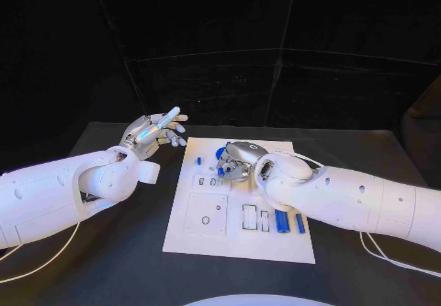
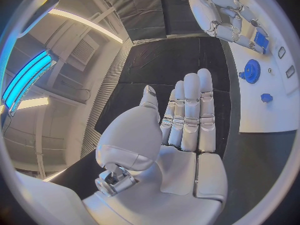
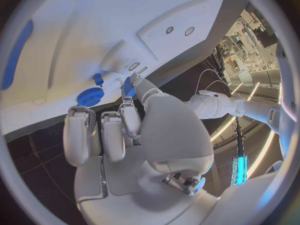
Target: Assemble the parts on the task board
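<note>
The white task board (image 1: 241, 245) lies in the middle of the black table. My right hand (image 1: 239, 159) hovers over the board's far part and pinches a small blue part (image 3: 128, 86) between thumb and fingertip; the same part (image 2: 261, 41) shows in the left wrist view. Close beside those fingers a blue gear (image 3: 91, 96) sits on the board, with a small blue peg (image 3: 98, 78) next to it. Two blue bars (image 1: 282, 221) lie side by side at the board's right edge. My left hand (image 1: 151, 132) is raised off the board's far left corner, fingers straight, palm (image 2: 181, 150) bare.
The board has a square recess (image 1: 207, 213) at its left and narrow rectangular slots (image 1: 250, 217) in its middle. Bare black table (image 1: 120, 255) lies on both sides of the board. A white cable (image 1: 390, 258) runs under my right arm.
</note>
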### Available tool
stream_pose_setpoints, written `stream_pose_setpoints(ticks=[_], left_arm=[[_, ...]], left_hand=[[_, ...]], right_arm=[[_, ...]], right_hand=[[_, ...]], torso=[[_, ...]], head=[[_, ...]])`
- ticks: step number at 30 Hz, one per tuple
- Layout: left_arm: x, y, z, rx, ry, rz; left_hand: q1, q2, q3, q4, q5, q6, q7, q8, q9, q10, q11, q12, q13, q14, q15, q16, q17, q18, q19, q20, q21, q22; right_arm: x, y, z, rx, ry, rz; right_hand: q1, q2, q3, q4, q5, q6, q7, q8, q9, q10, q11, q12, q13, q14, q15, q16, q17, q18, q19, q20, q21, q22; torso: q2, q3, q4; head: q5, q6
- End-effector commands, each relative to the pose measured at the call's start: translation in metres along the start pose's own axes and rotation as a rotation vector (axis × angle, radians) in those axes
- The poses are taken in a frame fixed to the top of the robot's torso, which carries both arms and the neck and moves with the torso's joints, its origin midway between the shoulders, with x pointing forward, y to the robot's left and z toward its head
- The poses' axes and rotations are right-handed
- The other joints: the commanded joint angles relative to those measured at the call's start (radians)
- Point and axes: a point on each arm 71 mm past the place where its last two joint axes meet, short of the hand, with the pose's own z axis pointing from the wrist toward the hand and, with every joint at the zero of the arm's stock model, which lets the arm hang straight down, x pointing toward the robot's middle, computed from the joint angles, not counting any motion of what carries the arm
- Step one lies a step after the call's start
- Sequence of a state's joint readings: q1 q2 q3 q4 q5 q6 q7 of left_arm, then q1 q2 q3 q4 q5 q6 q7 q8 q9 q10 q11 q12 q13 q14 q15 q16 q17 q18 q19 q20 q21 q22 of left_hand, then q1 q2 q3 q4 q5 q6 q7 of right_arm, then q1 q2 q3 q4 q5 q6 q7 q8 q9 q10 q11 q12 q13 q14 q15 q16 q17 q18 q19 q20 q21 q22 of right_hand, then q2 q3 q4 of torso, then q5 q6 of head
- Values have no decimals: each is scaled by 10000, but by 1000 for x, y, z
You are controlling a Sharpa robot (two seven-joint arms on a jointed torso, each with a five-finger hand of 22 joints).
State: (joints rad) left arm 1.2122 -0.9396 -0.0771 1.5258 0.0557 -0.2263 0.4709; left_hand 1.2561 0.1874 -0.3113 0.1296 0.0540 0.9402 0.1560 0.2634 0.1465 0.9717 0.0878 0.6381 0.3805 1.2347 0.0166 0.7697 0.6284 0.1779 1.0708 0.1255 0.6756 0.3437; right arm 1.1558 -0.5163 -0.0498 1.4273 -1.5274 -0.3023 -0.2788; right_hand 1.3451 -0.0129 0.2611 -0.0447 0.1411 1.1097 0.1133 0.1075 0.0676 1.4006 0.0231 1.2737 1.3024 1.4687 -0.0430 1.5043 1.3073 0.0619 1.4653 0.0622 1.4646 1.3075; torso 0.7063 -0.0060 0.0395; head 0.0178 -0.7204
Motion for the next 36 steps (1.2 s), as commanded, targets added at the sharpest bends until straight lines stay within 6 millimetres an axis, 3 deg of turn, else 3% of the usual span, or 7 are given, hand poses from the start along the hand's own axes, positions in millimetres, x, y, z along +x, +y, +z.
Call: stream_pose_setpoints(ticks=[1, 36], left_arm=[[2, -3, 1, 296, -6, -64], [4, -1, 3, 149, 119, -119]], left_hand=[[3, -117, -21, -58, -11, 77, 62, -34, -8, -25, 16, -31, -12, 67, 0, -59, -13, 66, 82, 2, -47, -11], [22, -143, -31, -134, -14, 87, 76, -55, -39, -58, 34, -179, -191, 41, 14, -93, -28, 61, 158, 9, -193, -137]], right_arm=[[3, 2, 1, -34, 320, -254], [16, 5, 6, 295, 1008, -442]], right_hand=[[-12, 83, 30, -25, -34, 238, -82, 52, 26, -76, -19, -68, -10, 722, -67, 41, 1195, -144, 91, -49, 51, 303], [-156, 19, 37, -17, -84, 176, -58, 12, 8, -135, -3, -172, -86, 715, -58, 24, 1167, -146, 90, -46, 47, 305]], torso=[[4, 7, -8], [-3, -6, -6]], head=[[13, -27], [-10, -165]])
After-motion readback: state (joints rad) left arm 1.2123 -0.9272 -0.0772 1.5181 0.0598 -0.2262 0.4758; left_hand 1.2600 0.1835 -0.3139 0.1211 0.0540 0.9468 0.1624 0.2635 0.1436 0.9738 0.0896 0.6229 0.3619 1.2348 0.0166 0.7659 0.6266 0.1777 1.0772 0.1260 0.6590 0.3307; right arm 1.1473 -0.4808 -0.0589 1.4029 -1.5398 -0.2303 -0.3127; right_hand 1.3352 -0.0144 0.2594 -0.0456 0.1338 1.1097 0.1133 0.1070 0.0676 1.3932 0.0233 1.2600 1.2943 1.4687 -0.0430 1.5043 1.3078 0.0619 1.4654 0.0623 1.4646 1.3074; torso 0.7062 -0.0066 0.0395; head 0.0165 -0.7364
